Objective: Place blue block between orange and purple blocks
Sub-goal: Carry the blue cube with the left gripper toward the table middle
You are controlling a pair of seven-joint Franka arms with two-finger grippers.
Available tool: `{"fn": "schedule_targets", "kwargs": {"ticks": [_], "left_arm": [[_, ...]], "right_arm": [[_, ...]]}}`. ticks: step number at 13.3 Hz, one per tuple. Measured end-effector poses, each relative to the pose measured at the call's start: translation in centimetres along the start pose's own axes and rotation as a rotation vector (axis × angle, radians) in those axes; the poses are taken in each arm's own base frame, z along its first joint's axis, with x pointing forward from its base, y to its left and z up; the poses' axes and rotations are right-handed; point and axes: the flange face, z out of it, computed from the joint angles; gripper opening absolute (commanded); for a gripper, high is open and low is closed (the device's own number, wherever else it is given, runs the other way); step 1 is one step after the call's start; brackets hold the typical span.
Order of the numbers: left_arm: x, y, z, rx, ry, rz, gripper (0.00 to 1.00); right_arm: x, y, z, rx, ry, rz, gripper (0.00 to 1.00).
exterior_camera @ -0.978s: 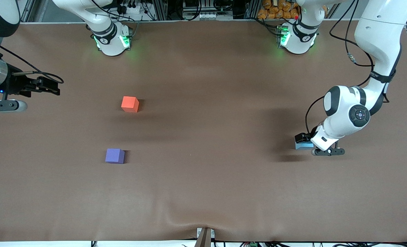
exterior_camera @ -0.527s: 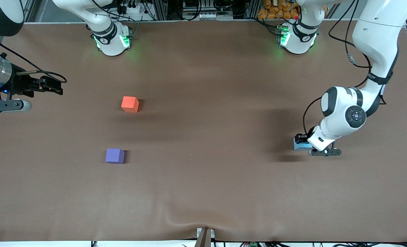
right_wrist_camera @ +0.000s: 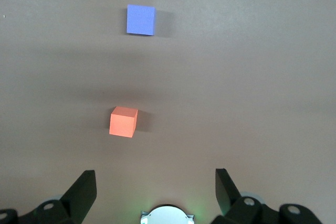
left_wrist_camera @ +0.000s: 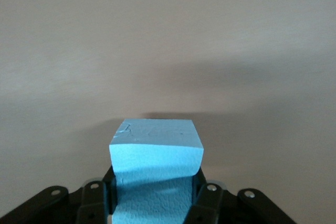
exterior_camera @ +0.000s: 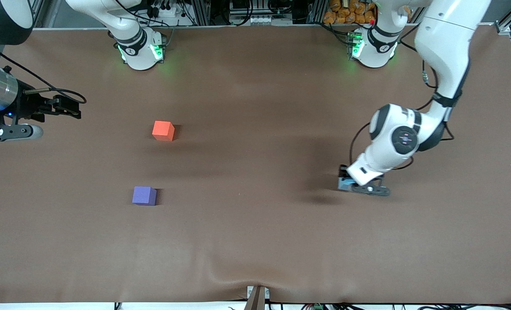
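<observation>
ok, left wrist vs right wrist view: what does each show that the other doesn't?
Left wrist only: the blue block clamped in the left gripper, lifted above its shadow. Right wrist only: the orange block and purple block sitting apart on the table, with the right gripper open above them. Shared: only the brown table surface.

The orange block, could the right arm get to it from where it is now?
Probably yes. The orange block sits alone on the table toward the right arm's end, the purple block well apart from it. The right gripper is open and holds nothing, with bare table between.
</observation>
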Motion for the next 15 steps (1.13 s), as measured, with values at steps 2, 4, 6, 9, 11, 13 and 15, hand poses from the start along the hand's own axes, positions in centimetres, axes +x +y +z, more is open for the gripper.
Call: {"fn": "schedule_targets", "kwargs": {"ticks": [2,4,6,9,11,13,15], "left_arm": [[0.6,6.0,-1.3,-0.008,0.001,-0.021,0.00],[0.7,12.4,-1.6,-0.017,-0.016,-0.049,0.00],[0.2,19.1,-0.6,-0.029,-0.035,-0.075,0.00],[-1.1,27.1,1.6,-0.059,-0.037,-0.110,0.00],[-2.7,31.4,3.2,-0.069,-0.046,-0.136,0.00],[-4.5,35.2,4.9,-0.061,-0.043,-0.151,0.03],[-5.9,37.3,7.0,-0.030,-0.017,-0.141,0.83]], "right_arm": [[0.0,-0.1,0.0,0.000,0.000,-0.001,1.00],[0.0,-0.2,0.0,-0.001,0.001,-0.003,1.00],[0.0,-0.2,0.0,-0.001,0.000,-0.004,1.00],[0.0,-0.2,0.0,-0.001,0.000,-0.003,1.00],[0.0,-0.1,0.0,-0.001,0.000,-0.002,1.00],[0.0,-0.1,0.0,0.000,0.000,-0.002,1.00],[0.0,-0.1,0.0,-0.001,0.000,-0.002,1.00]]}}
